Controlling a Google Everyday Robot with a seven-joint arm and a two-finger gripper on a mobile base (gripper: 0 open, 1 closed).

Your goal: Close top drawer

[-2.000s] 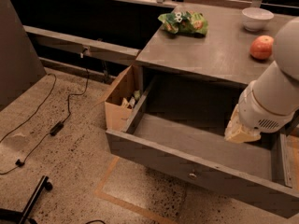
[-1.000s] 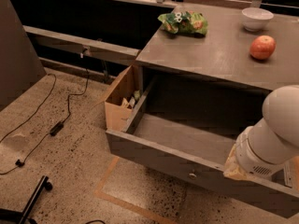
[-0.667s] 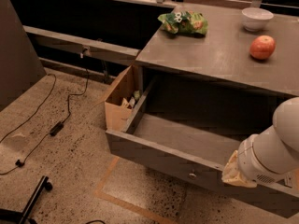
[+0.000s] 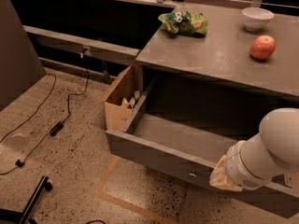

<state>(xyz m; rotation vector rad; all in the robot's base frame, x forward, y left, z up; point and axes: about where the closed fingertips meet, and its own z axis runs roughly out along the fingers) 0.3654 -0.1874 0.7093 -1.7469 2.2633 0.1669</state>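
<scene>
The top drawer [image 4: 154,155] stands pulled far out of the cabinet [image 4: 219,59] and lies at 6 o'clock from the picture's centre, its interior apparently bare. The gripper [image 4: 218,177] sits at the end of the white arm [image 4: 266,155], at 5 o'clock in the view, against or just before the drawer front and on the 3 o'clock side of the knob [image 4: 192,175]. Whether the gripper is spread or pressed together cannot be told, and contact with the front is not confirmed. The step in hand appears to be the push. Apply force flat to the front, close to the knob, so the load stays near the centre line and the drawer does not rack on its slides. Direct the push along the side walls, toward 1 o'clock. Drive evenly until the front meets the cabinet face. A cardboard box [image 4: 119,97] stands just beside the left wall at 9 o'clock, and it appears outside the travel path.
</scene>
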